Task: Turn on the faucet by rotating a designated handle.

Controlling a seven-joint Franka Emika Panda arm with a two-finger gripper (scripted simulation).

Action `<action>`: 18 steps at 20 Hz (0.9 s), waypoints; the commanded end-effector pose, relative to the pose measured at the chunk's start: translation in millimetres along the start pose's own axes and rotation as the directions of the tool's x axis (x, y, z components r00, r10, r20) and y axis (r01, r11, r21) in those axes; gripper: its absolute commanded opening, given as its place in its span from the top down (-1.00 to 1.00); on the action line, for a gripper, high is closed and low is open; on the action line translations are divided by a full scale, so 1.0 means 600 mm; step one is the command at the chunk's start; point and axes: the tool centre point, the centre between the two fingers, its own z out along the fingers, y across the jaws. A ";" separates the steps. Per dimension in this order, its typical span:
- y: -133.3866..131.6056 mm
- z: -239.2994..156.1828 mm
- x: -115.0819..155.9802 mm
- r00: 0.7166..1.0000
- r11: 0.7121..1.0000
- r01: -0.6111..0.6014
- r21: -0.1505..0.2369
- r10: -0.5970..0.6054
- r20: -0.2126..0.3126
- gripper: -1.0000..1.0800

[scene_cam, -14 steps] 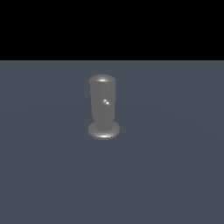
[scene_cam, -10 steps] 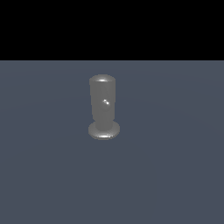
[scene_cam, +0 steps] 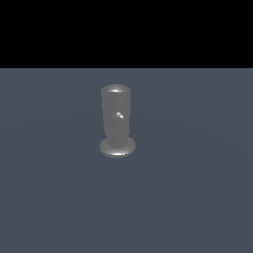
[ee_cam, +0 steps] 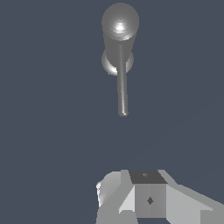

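Clearly the handle (ee_cam: pixel 122 92) lies well apart from the fingers (ee_cam: pixel 144 197)

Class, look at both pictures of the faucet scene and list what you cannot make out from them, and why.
- The handle in the exterior view: it points at the camera, so only its tip shows.
- The gripper in the wrist view: cut off by the picture's edge; open or shut cannot be told.
- The arm: absent from the exterior view.
- The faucet base: mostly hidden behind its own cylinder in the wrist view.

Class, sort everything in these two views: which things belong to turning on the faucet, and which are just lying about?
Job:
faucet
handle
gripper, apart from the handle

Lying about:
nothing; only the grey floor
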 end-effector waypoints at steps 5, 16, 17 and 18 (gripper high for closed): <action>-0.013 0.073 0.014 1.000 1.000 0.008 -0.003 -0.008 -0.005 1.00; -0.040 0.219 0.045 1.000 1.000 0.024 -0.009 -0.024 -0.015 1.00; -0.042 0.232 0.048 1.000 1.000 0.025 -0.010 -0.025 -0.016 1.00; -0.044 0.244 0.051 0.999 1.000 0.027 -0.010 -0.027 -0.017 1.00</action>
